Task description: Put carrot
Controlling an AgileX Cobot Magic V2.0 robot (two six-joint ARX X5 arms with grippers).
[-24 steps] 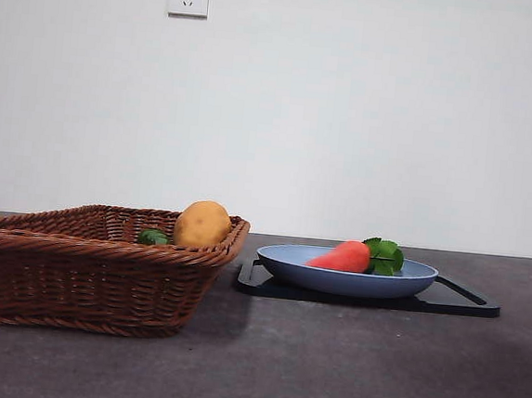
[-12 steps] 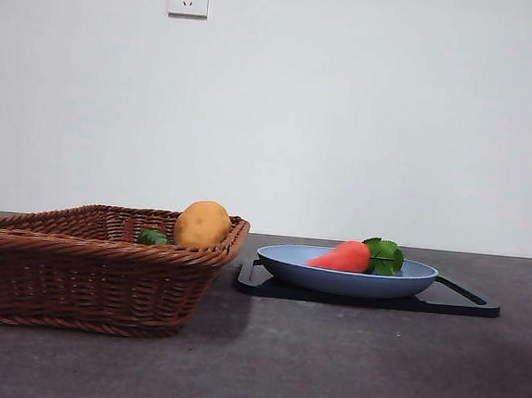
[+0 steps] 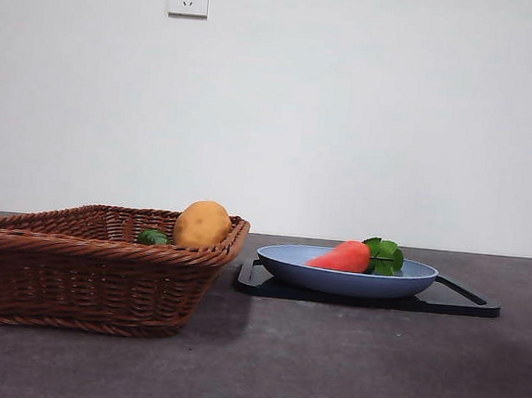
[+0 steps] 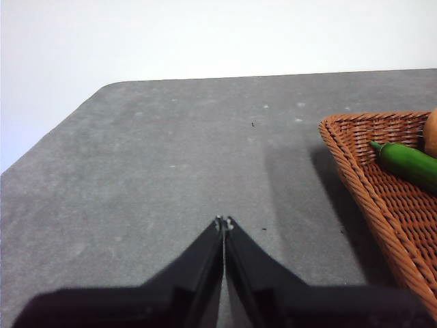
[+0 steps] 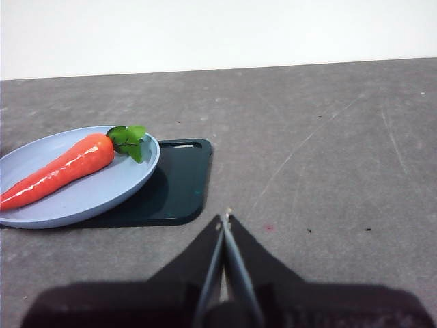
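With the carrot (image 5: 60,170) lying in the blue plate (image 5: 102,198), the right hand (image 5: 224,220) (jaws pressed together, seemingly empty) should spread before straddling its thick middle.

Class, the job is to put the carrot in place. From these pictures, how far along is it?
It looks finished: the carrot lies in the blue plate on the black tray. Nothing is in hand: the left gripper and right gripper are shut, empty, clear of the plate. The potato and green vegetable sit in the wicker basket. Apparently nothing is left.
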